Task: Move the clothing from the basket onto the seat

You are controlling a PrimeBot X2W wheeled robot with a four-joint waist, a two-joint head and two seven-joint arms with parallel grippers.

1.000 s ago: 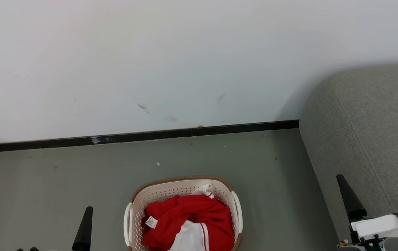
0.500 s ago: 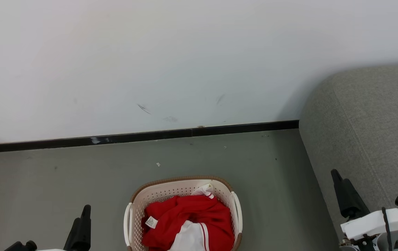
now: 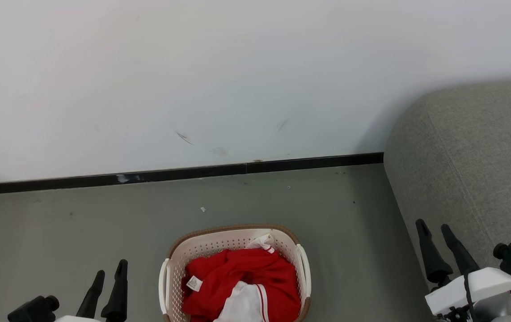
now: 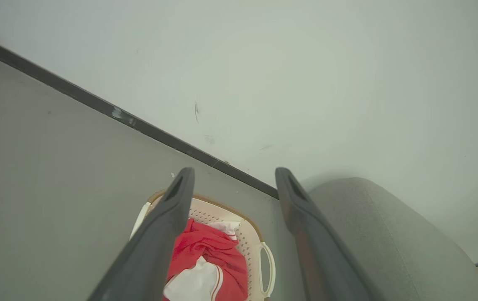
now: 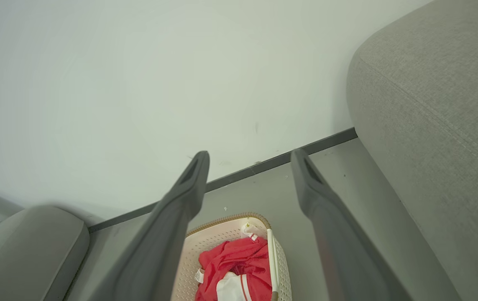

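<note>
The cream basket (image 3: 233, 230) stands on the grey floor at the bottom middle of the head view, and red clothing (image 3: 246, 273) with white panels and a small label is heaped inside it. The grey seat (image 3: 474, 147) rises at the right. My left gripper (image 3: 111, 267) hangs open and empty left of the basket. My right gripper (image 3: 432, 223) is open and empty in front of the seat's side. The left wrist view has the left gripper (image 4: 234, 173) above the basket (image 4: 245, 240), clothing (image 4: 205, 251) and seat (image 4: 389, 234). The right wrist view has the right gripper (image 5: 250, 154), basket (image 5: 218, 234), clothing (image 5: 239, 261) and seat (image 5: 439, 104).
A white wall with a black skirting strip (image 3: 183, 172) runs behind the basket. Bare grey floor (image 3: 81, 223) spreads left of the basket and between it and the seat. Another grey upholstered piece (image 5: 34, 242) sits low at the left in the right wrist view.
Each gripper showed one dark finger before and now shows two spread fingers. The right gripper has drifted a little left; the left one has come further into view. Basket and clothing are unmoved.
</note>
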